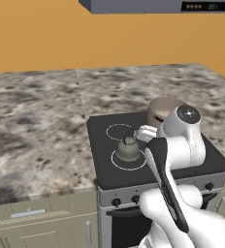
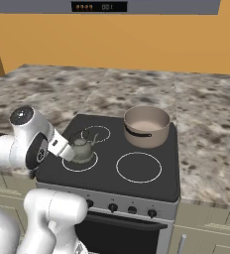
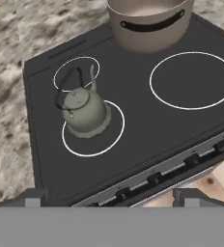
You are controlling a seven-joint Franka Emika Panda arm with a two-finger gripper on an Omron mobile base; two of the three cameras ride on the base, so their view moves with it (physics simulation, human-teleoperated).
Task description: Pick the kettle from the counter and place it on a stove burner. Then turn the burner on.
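kettle on the front-left burner, arm above the stove's front edge

nearest the cameras, the stove's front panel carries a row of dark knobs (image 2: 132, 210); in the hand view they run along the lower right, small and partly cut off by the frame, and their markings are too small to read. the gripper (image 3: 109, 195) hangs over the stove's front edge, above and in front of the cooktop. its two finger tips (image 3: 34, 198) sit wide apart at the bottom of the hand view with nothing between them, so the pincer stands spread and empty. in the base views the gripper is in sight beside the kettle.

just behind the front edge, the kettle (image 3: 84, 112) stands upright on the cooktop's front-left stove burner (image 3: 115, 140). its base overlaps the back-left part of the white ring and pokes a little past it. the wire handle arches up toward the smaller back-left ring (image 3: 92, 62). in the left base view the arm hides part of the kettle's right side.

the front-right ring (image 2: 138, 166) lies bare. at the back-right corner sits a tan pot (image 2: 146, 126); its top is cut off in the hand view. the counter (image 1: 37, 126) wraps both sides and the back of the stove.
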